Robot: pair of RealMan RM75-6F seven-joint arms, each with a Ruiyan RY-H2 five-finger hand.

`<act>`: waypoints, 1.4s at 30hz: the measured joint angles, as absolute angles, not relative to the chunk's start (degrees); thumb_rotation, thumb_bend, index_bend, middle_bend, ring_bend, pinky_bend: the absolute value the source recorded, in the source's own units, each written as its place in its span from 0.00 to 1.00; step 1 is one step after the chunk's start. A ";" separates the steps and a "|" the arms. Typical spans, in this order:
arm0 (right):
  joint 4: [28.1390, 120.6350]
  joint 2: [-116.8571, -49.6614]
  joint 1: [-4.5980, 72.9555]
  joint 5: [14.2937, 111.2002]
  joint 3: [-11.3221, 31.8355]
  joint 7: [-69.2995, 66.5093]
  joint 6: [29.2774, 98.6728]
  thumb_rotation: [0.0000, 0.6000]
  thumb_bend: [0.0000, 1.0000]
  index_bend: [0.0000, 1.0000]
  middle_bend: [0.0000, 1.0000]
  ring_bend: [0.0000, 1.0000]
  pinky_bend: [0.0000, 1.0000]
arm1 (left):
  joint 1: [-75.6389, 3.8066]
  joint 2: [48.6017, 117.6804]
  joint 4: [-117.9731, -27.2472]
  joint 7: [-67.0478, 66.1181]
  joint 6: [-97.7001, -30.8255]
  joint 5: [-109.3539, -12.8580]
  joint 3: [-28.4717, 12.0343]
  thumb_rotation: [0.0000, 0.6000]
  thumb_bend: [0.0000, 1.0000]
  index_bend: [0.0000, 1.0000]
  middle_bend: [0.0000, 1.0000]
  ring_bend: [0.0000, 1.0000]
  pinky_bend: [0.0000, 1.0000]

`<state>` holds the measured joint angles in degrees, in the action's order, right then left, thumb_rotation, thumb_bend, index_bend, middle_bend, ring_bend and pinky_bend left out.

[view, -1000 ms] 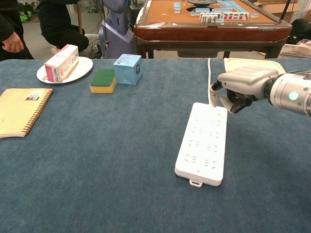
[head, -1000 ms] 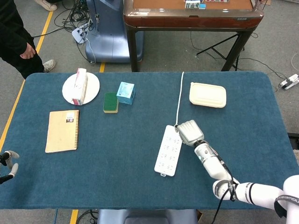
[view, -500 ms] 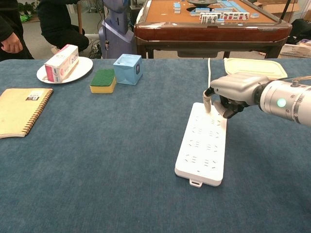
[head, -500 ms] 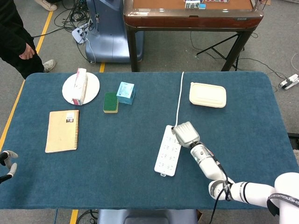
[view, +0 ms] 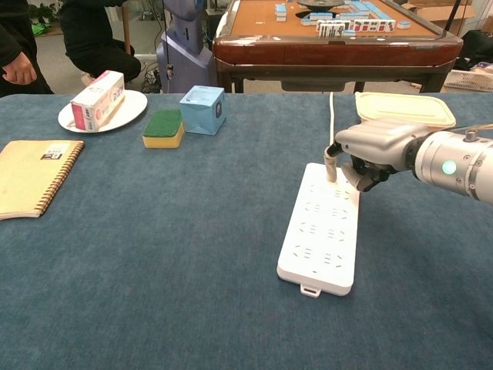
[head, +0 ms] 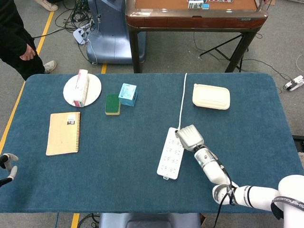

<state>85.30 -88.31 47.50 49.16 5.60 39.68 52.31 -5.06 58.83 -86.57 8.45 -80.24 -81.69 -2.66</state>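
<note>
A white power strip (head: 171, 152) (view: 323, 229) lies flat on the blue table, and its white cord (head: 182, 97) (view: 331, 116) runs to the far edge. My right hand (head: 190, 137) (view: 376, 146) hovers over the strip's far end with its fingers curled in. One fingertip (view: 330, 163) touches the strip beside the cord, and nothing is lifted. My left hand (head: 7, 167) shows only at the left edge of the head view, off the table, fingers apart and holding nothing.
A cream lidded box (head: 211, 96) (view: 403, 108) sits behind the right hand. Far left are a plate (head: 95, 87) (view: 129, 109) with a carton, a green sponge (head: 112, 104) (view: 163, 127), a blue cube box (head: 127, 94) (view: 203, 109) and a notebook (head: 63, 133) (view: 31, 176).
My right hand has shifted left and down onto the far end of the power strip, then held nearly still. The strip and the left hand have not moved.
</note>
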 measured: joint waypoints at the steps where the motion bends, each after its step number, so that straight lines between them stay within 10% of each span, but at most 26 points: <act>1: 85.24 -88.31 47.55 48.97 5.54 39.71 52.33 1.00 0.70 0.39 0.99 1.00 1.00 | -5.07 58.84 -86.57 8.43 -80.22 -81.70 -2.66 1.00 0.43 0.54 0.64 0.52 0.72; 37: 93.68 -82.83 46.70 53.62 5.70 37.81 58.27 1.00 0.70 0.39 0.99 1.00 1.00 | -5.43 59.38 -86.11 7.81 -79.46 -81.57 -2.56 1.00 0.43 0.54 0.64 0.52 0.72; 42: 97.98 -79.16 44.89 56.15 5.04 38.73 62.14 1.00 0.68 0.39 0.86 0.99 1.00 | -5.56 59.69 -86.05 7.35 -79.36 -81.68 -2.47 1.00 0.43 0.54 0.64 0.52 0.72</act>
